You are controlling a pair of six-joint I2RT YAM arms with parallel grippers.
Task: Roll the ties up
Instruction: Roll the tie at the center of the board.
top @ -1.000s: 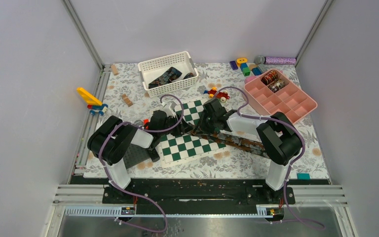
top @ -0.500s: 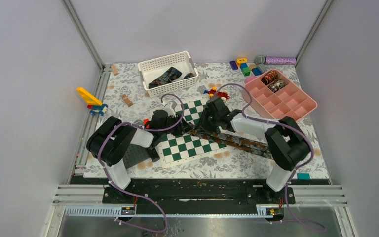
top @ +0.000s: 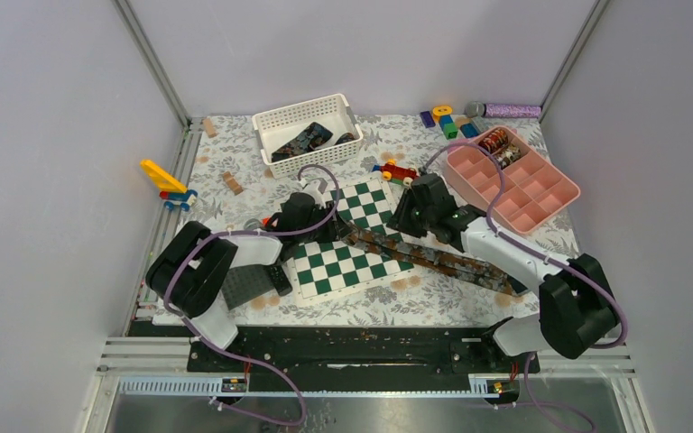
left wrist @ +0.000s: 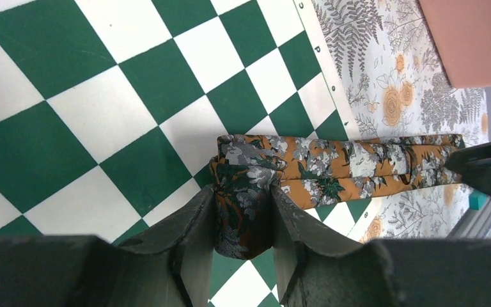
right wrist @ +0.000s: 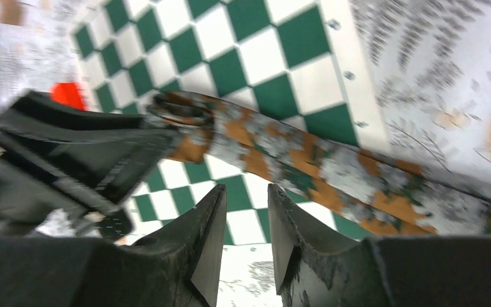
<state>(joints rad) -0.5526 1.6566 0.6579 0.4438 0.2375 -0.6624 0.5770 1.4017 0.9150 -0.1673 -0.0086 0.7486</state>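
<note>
- Your left end effector (left wrist: 243,193) is clamped on the thick, folded-over end of the tie (left wrist: 339,163), a woven rust-orange fabric with grey-white flowers and dark green leaves.
- The tie lies flat as a long, narrow strip across the glossy green-and-white chessboard (top: 334,266). It runs off to the right onto the floral-print counter (top: 433,305).
- Your right end effector (right wrist: 246,188) hangs over the board near the strip, its dark, wedge-shaped fingers slightly apart with nothing between them.
- Two coiled ties (top: 496,142) sit in far compartments of the pink tray (top: 550,194).
</note>
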